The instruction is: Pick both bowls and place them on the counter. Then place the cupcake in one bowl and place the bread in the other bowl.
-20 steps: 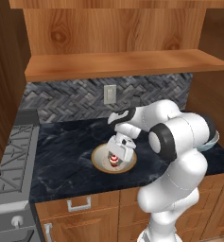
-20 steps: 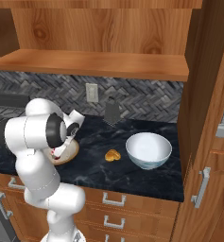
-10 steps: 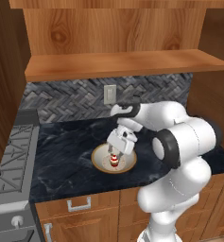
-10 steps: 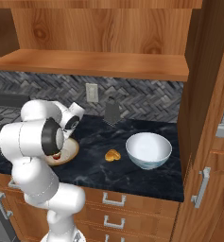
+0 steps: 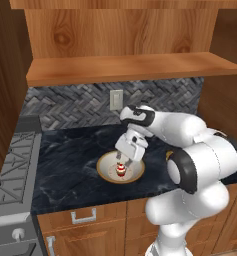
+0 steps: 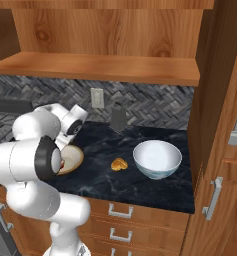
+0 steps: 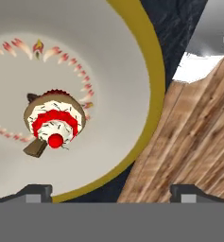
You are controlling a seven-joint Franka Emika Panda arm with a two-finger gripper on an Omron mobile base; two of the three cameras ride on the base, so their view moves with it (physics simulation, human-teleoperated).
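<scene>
Shallow cream bowl [image 5: 110, 172], tan rim, on black marble tabletop [image 5: 65, 160], centre of left base view. Cupcake [image 5: 121, 170] upright inside it: red wrapper, white frosting, red top. Deeper white bowl [image 6: 157, 159], blue pattern outside, centre-right of right base view, nothing visible inside. Golden-orange bread [image 6: 119, 164] on tabletop just left of it.

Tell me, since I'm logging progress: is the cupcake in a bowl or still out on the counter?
In a bowl. The cupcake sits upright inside the shallow cream bowl, with the open gripper just above it.
</scene>
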